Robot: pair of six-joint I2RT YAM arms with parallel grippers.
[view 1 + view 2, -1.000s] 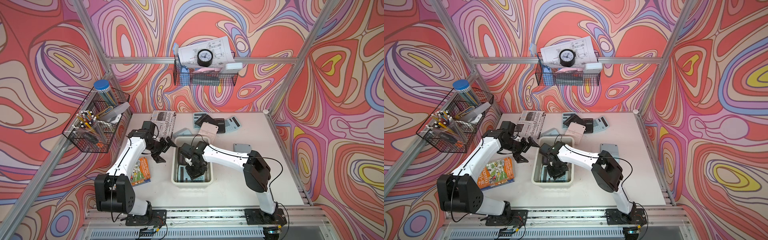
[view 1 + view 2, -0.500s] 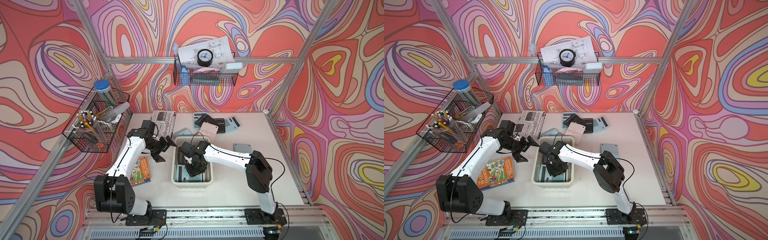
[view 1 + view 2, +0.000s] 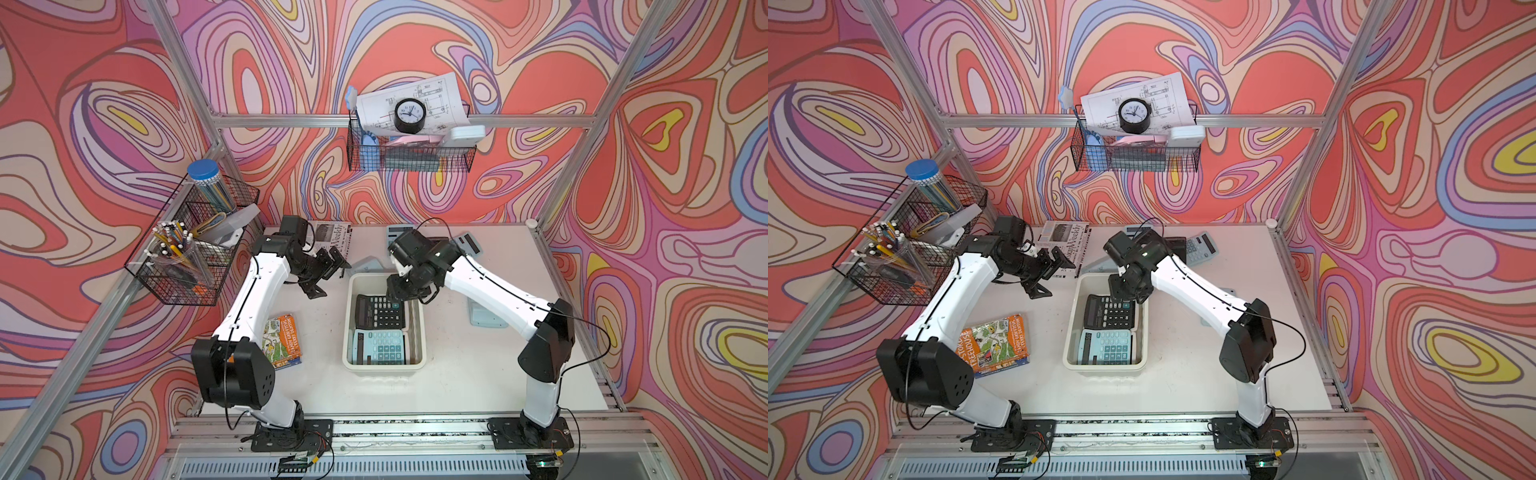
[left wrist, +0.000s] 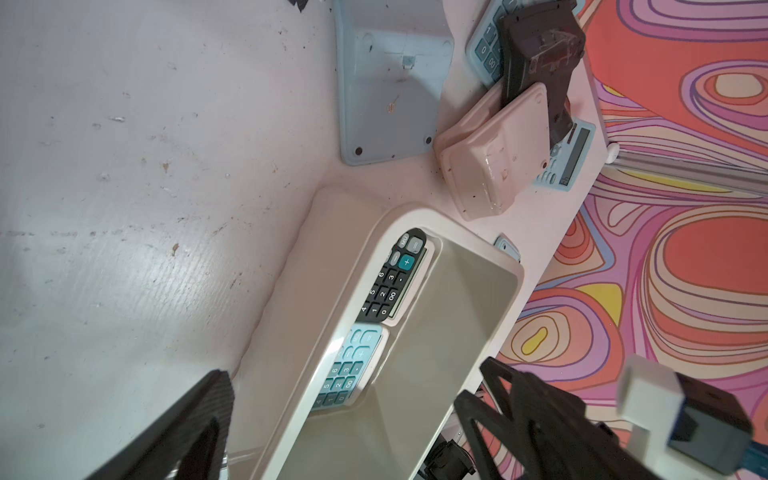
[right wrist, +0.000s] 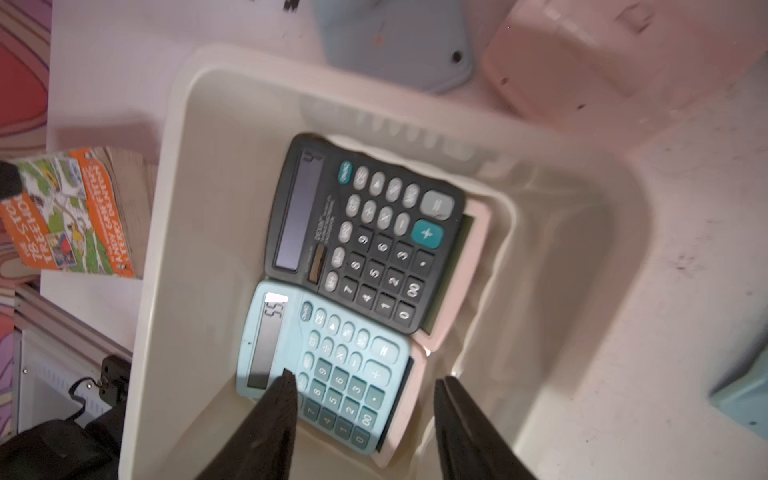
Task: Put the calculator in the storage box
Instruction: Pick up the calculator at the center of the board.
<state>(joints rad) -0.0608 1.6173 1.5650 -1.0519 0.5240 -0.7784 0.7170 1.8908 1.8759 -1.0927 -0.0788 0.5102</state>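
Note:
The cream-white storage box [image 3: 348, 328] [image 3: 1070, 332] stands mid-table. A black calculator [image 3: 379, 311] [image 5: 365, 232] lies face up in its far half and a light-blue calculator [image 3: 379, 348] [image 5: 328, 365] in its near half, both resting on pink ones. My right gripper [image 3: 405, 291] [image 5: 365, 399] hovers over the box's far end, open and holding nothing. My left gripper [image 3: 328, 276] [image 4: 353, 399] stands wide open and empty beside the box's far left corner, with the box rim [image 4: 415, 216] in its wrist view.
Loose calculators lie behind the box: a pink one [image 4: 494, 153], a pale blue one face down [image 4: 386, 83], a black one [image 4: 536, 62] and a grey-blue one [image 3: 469, 243]. Another lies face down on the right [image 3: 486, 318]. A book [image 3: 282, 340], a newspaper [image 3: 332, 237] and wire baskets [image 3: 187, 249] are on the left.
My right gripper has opened and risen out of the box toward its far end, leaving the light-blue calculator lying inside. The left arm has moved a little toward the back of the table.

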